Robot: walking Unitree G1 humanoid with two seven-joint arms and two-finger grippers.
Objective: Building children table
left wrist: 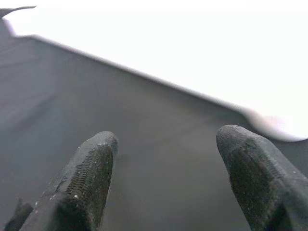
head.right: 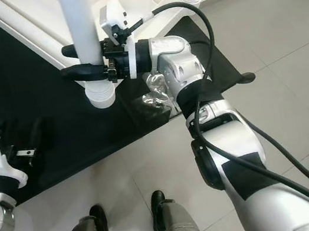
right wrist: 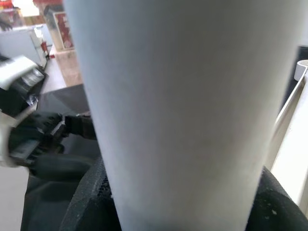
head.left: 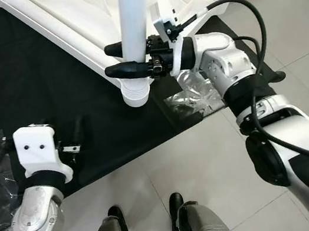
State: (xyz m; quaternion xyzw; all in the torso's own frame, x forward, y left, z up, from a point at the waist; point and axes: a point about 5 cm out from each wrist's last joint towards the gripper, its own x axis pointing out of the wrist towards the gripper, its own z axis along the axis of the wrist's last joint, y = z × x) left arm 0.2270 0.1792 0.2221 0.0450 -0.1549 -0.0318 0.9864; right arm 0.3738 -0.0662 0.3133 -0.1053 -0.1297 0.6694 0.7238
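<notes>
Right gripper: you see its two black fingers clamped around the white table leg, one on each side.
Table leg: it stands upright, its ribbed lower end at the corner of the upturned white tabletop.
Tabletop: it lies on the black mat.
Left gripper: your fingers are spread apart, grasping nothing, low over the mat.
Plastic wrap: crumpled beside the right wrist.
</notes>
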